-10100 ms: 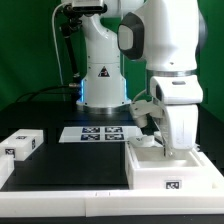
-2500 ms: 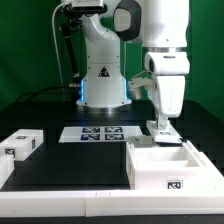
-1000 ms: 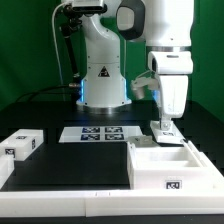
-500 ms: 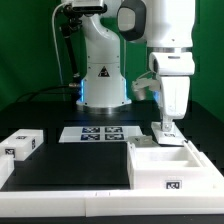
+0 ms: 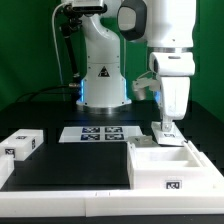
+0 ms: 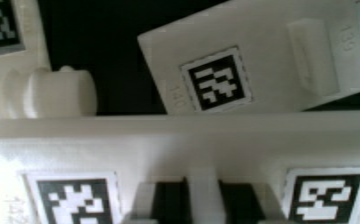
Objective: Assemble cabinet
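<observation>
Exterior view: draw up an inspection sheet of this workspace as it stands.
Surface: black table with a white raised border; the marker board lies flat on it.
Job's things: cabinet, open-topped, on the exterior view's right; one drawer block apart on the exterior view's left; a small white piece at the cabinet's far edge.
Clutter: nothing seen.
Grippers: gripper shut, pointing down, gripping a flat white piece with markers just behind the cabinet.
Cables: dark cables hang beside the arm's base.
Surroundings: green backdrop.
</observation>
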